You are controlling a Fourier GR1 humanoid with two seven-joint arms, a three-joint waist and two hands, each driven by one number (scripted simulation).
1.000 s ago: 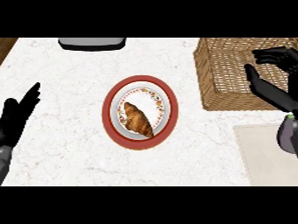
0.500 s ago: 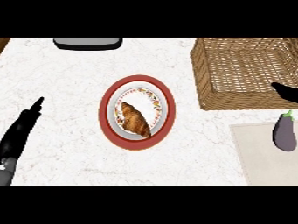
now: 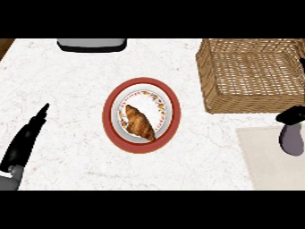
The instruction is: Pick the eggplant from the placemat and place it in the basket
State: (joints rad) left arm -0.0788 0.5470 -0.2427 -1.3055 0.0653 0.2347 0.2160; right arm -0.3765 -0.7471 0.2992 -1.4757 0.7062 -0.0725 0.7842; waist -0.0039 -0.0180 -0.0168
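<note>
Already we have our right robot hand (image 3: 298, 117) curled over the stem end of the dull purple eggplant (image 3: 291, 139), which still lies on the pale cloth placemat (image 3: 267, 161) at the tabletop's right edge. We do not grip it yet; once lifted, it could swing and clip the woven wicker basket (image 3: 247, 76) rim. Our left robot hand (image 3: 24, 143) rests with fingers straight.

**No readable text**

No words, labels, brands, numbers or signs can be read anywhere in the head view. The plate (image 3: 141, 85) carries only a speckled ornamental ring on its rim, with no letters in it.
</note>
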